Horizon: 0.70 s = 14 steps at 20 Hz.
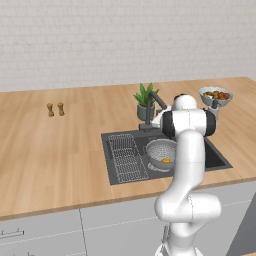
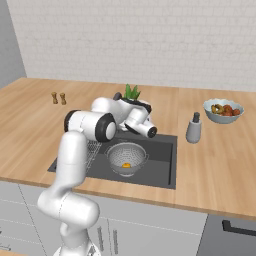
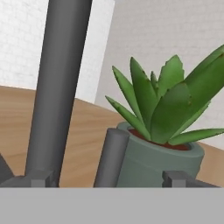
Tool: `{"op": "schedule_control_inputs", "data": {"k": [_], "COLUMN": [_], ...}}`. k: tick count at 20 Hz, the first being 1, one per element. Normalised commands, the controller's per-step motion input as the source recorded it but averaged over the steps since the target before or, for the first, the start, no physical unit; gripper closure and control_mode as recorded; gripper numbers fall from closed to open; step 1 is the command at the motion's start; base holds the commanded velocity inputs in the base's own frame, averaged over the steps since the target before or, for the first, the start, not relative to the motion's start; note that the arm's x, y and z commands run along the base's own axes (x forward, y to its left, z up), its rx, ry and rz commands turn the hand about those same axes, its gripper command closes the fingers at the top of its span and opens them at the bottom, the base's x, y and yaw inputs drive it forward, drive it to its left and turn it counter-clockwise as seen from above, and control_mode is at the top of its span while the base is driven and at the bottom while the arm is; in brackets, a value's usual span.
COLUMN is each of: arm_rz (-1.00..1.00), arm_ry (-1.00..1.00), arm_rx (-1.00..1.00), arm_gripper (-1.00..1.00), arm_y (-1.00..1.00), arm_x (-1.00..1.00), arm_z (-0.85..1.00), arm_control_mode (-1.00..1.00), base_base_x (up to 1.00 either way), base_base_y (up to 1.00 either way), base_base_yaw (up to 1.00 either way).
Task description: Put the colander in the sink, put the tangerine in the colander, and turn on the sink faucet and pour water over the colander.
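Note:
The perforated metal colander [image 1: 160, 151] [image 2: 127, 157] sits in the dark grey sink [image 1: 216, 159] [image 2: 162, 155]. The orange tangerine [image 1: 166, 160] [image 2: 126, 165] lies inside the colander. The dark faucet [image 1: 157, 98] rises behind the basin. In the hand view its thick stem [image 3: 57, 87] stands close at the left, with a shorter grey post [image 3: 111, 157] beside it. My gripper [image 3: 109, 180] is open at the faucet, fingertips [image 3: 39, 178] wide apart with the short post between them, gripping nothing. No water is in view.
A green potted plant [image 1: 145, 100] [image 2: 131, 92] [image 3: 162, 148] stands right behind the faucet. A soap dispenser [image 2: 193, 129] and a fruit bowl [image 1: 215, 96] [image 2: 223, 111] sit right of the sink. Two small shakers [image 1: 55, 109] [image 2: 58, 98] stand far left. A wire rack [image 1: 125, 156] fills the sink's left part.

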Motion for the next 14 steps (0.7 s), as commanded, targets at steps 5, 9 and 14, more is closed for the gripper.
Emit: {"op": "schedule_control_inputs", "data": {"k": [5,9,14], "arm_rz": [0.00,0.00,0.00], "arm_ry": [0.00,0.00,0.00], "arm_rx": [0.00,0.00,0.00], "arm_gripper": [1.00,1.00,1.00], "arm_y": [0.00,0.00,0.00], "arm_x": [0.22,0.13,0.10], "arm_z": [0.02,0.01,0.01], "arm_control_mode": [-1.00,-1.00,-1.00], "base_base_x": [0.00,0.00,0.00], "base_base_y": [0.00,0.00,0.00], "base_base_yaw": [0.00,0.00,0.00]}}
